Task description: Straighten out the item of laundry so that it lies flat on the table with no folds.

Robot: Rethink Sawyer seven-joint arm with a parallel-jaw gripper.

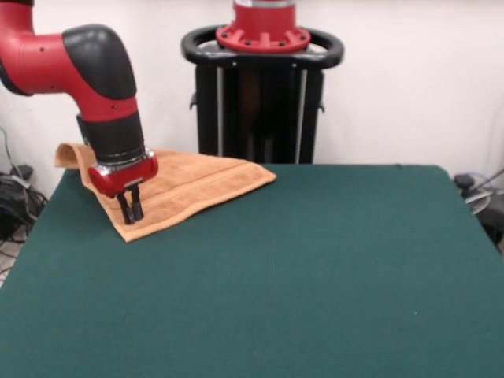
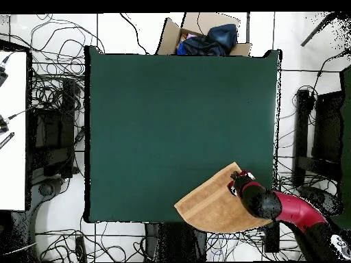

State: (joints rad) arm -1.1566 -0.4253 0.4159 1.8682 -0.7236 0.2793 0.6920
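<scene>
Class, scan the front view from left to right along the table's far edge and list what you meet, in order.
Cables on the floor → towel, with the tool over its left part → robot pedestal → bare green table.

Big dark green felt table (image 1: 315, 276) — the only thing lying on it is a tan towel (image 1: 189, 185), folded into a rough triangle at the corner by the robot's pedestal, one end hanging past the edge.

Towel (image 2: 209, 204): orange-tan, at the table's (image 2: 171, 116) bottom right corner, one edge past the table's bottom edge. Arm (image 2: 288, 209): red, over the towel's right side. Box (image 2: 206, 34): cardboard, dark cloth inside, beyond the table's top edge.
</scene>
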